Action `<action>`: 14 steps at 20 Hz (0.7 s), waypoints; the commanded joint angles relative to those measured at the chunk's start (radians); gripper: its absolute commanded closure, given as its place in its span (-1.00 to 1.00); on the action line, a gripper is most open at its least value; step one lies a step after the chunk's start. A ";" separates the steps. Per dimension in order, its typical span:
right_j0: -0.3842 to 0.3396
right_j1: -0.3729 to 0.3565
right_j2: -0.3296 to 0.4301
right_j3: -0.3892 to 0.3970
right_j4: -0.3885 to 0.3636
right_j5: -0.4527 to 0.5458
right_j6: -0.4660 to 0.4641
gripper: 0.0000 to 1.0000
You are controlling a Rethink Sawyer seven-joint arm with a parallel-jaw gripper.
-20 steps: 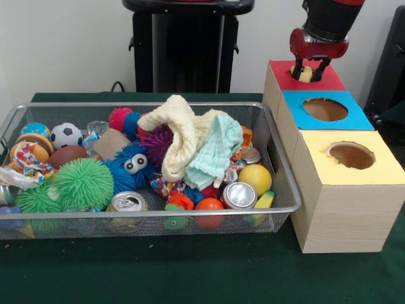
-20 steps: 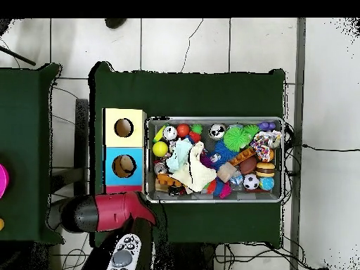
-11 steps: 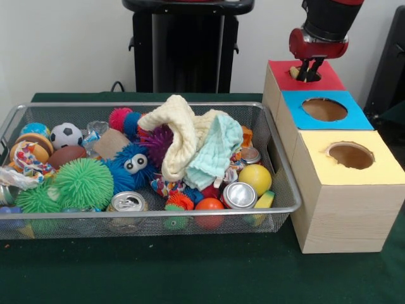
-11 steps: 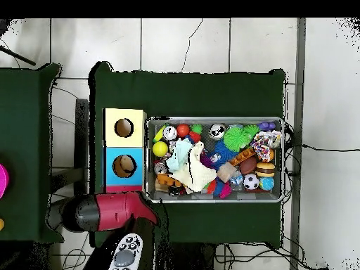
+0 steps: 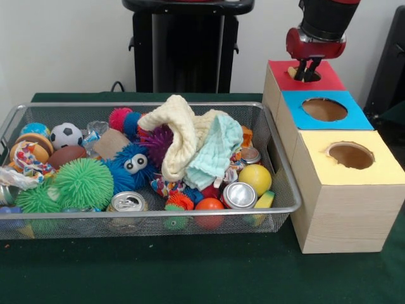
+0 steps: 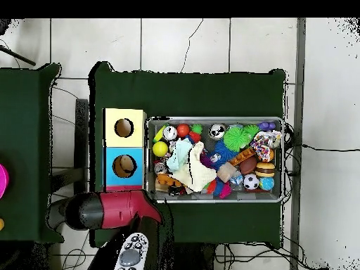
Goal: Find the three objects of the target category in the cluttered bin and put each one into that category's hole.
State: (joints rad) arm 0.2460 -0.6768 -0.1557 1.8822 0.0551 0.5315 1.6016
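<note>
Nearest on the green tabletop (image 5: 190, 272) stands the wire bin (image 5: 145, 212), packed full. Along its front wall lie a green spiky ball (image 5: 84, 182), two silver cans (image 5: 128, 202) (image 5: 239, 195), an orange ball (image 5: 209, 207) and a yellow ball (image 5: 255, 178). Behind these sits a blue fuzzy toy with eyes (image 5: 133, 164), and a cream cloth (image 5: 177, 130) with a pale teal cloth (image 5: 215, 152) is heaped over the middle, hiding whatever lies beneath. At the far left of the bin are a small soccer ball (image 5: 66, 135) and a brown football (image 5: 66, 155). Beside the bin runs a row of three wooden boxes: the yellow-topped box (image 5: 354, 171) closest, with its round hole showing, then the blue-topped box (image 5: 324, 109) with its own hole, then the red-topped box (image 5: 307, 76) farthest back. My pincer (image 5: 307, 68) hangs right over the red top, its dark fingers (image 5: 313, 66) drawn close together with their tips down at the hole, and a bit of a pale tan object (image 5: 293, 72) shows just beside them at the hole's edge; I cannot tell whether I grip it. From above, my red arm (image 6: 116, 209) covers that end box, well apart from the bin's contents.
</note>
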 commanded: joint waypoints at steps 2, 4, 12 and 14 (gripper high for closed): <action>-0.030 0.004 0.072 -0.031 -0.032 0.030 0.089 1.00; -0.031 0.003 0.074 -0.031 -0.040 0.033 0.080 -1.00; -0.028 0.010 0.076 -0.050 -0.037 0.068 0.091 -1.00; -0.032 0.007 0.080 -0.044 -0.039 0.066 0.085 -1.00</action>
State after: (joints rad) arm 0.2427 -0.6777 -0.1336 1.8861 0.0539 0.5448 1.6016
